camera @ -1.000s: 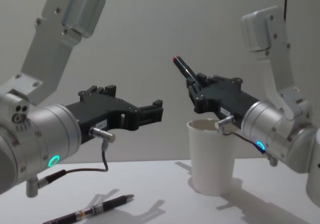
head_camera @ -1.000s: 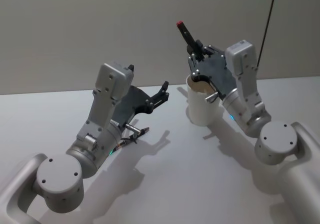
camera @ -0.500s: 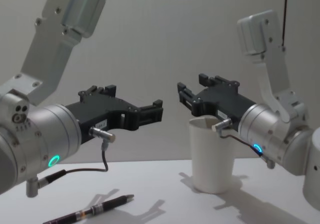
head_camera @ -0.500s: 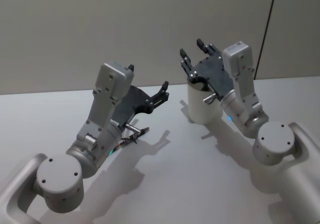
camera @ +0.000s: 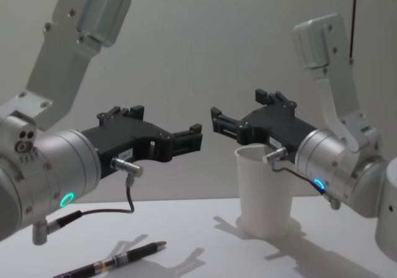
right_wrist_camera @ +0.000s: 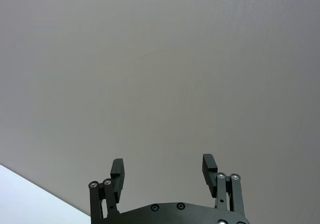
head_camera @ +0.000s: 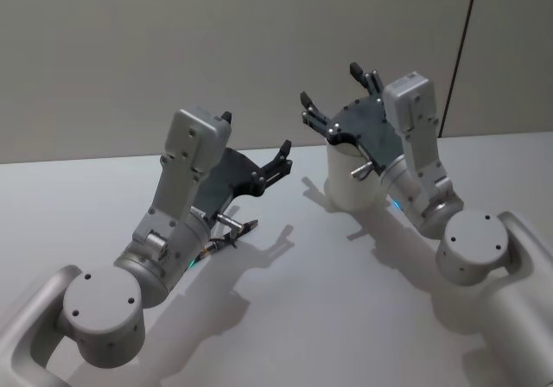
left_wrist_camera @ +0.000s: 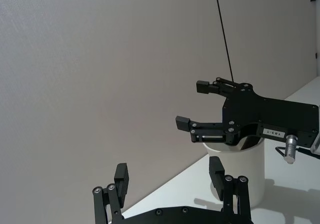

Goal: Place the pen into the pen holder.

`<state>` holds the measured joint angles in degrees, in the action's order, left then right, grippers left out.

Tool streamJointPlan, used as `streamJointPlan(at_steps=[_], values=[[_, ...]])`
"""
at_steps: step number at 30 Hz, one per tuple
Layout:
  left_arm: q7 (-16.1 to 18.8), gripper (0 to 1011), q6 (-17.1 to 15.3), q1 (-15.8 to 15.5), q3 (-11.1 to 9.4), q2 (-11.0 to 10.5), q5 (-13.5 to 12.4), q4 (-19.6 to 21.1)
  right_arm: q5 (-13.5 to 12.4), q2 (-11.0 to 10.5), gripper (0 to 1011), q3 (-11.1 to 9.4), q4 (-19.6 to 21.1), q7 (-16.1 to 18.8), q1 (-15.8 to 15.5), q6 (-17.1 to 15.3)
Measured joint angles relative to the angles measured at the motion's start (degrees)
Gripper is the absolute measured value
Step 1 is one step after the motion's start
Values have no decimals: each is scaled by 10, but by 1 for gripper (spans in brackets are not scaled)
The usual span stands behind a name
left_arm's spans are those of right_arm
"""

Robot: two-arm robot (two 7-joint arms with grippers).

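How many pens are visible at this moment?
1. A dark pen lies on the table below the left gripper; the pen holder's inside is hidden, so another may sit there.

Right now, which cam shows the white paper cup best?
Chest view: the white paper cup shows side-on, rim to base, the open right claw just above it. Head view: the right arm covers its right side. Left wrist view: that claw crosses its rim.

Arms (head_camera: pixel 177 188): silver-grey shells, round joint caps.
Left gripper (left_wrist_camera: pixel 168 169), right gripper (right_wrist_camera: pixel 163 163): matte black plates, silver screws.
Light rings (camera: pixel 66 198): teal on the left arm, blue on the right.
Cables (camera: pixel 128 194): thin, dark, with metal plugs.
Label (left_wrist_camera: pixel 272 132): white, printed.
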<state>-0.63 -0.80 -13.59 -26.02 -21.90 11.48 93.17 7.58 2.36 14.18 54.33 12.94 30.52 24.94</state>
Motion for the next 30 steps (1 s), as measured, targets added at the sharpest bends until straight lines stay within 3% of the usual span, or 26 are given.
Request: streamJointPlan(at_steps=[3,14,30], values=[[0,1001,0,0,0,0,0,0,-6,-1,1001,-1,6,3,-1,-3],[0,1001,0,0,0,0,0,0,-36,-9,1002,-6,59,13,-23,-29],[0,1001,0,0,0,0,0,0,-80,-33,1001,-12,188,7,-95,-96]])
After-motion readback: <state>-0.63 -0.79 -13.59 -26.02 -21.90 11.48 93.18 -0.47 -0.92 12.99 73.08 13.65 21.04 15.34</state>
